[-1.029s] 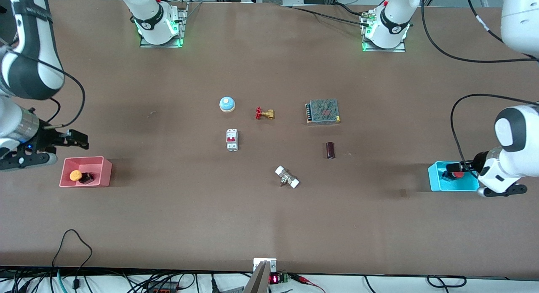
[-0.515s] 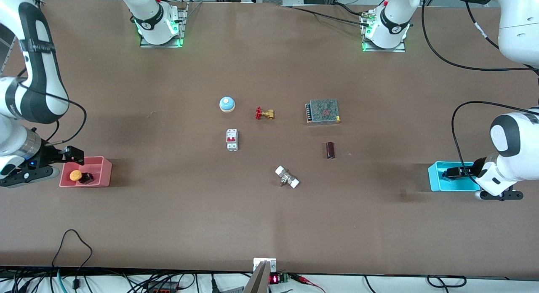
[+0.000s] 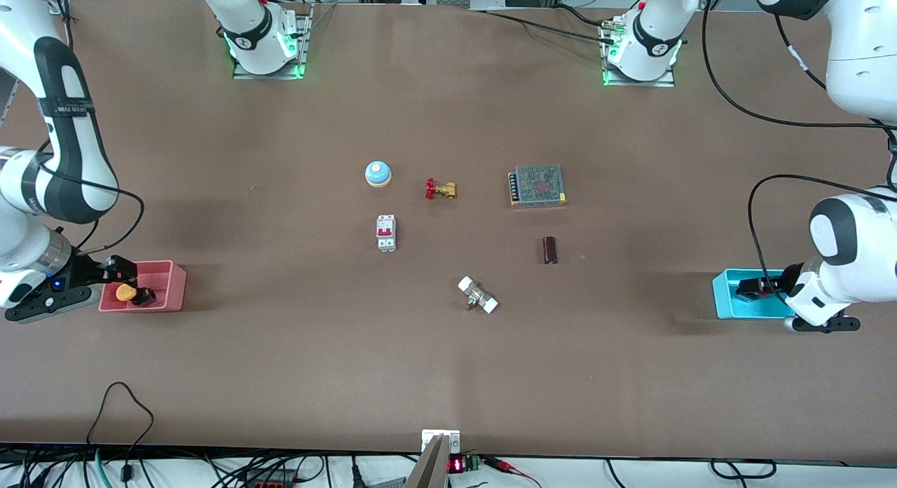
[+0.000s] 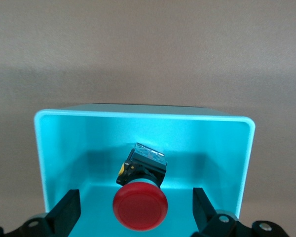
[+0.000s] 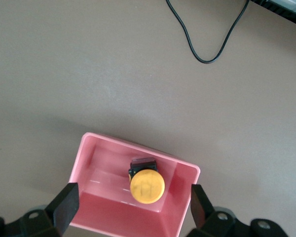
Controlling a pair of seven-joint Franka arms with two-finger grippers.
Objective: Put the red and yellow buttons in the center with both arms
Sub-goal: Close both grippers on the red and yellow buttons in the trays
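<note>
both grippers poised over their bins, buttons not yet taken

the right gripper [image 3: 115, 272] is still high over the pink bin [image 3: 168, 292] at the right arm's end of the table. in its wrist view the fingers [image 5: 64, 205] are spread wide, one at each outer wall of the bin, with nothing touching them. the yellow button [image 5: 147, 186] lies in the bin, tipped on its side, roughly midway between the jaws. that centring looks deliberate: spread like this, the jaws can come down either side of the cap and close on it.

the left gripper [image 3: 753, 288] is over the cyan bin [image 3: 725, 302] at the left arm's end. its fingers [image 4: 64, 215] are likewise apart and empty. the red button [image 4: 140, 207] lies tipped on its side in the bin, cap toward the camera, black base pointing away, and it too falls between the jaws, nearer neither one.

the bare brown table centre [image 3: 448, 249] waits, ringed by things to avoid: a blue bell [image 3: 378, 173], a white breaker [image 3: 386, 233], a brass valve [image 3: 441, 189], a power supply [image 3: 537, 186], a dark cylinder [image 3: 550, 250] and a white-ended fitting [image 3: 478, 295]. i'd judge both arms are at the reach-in stage, nothing delivered yet. the bin walls leave little room, so a finger catching a rim seems the main risk.
</note>
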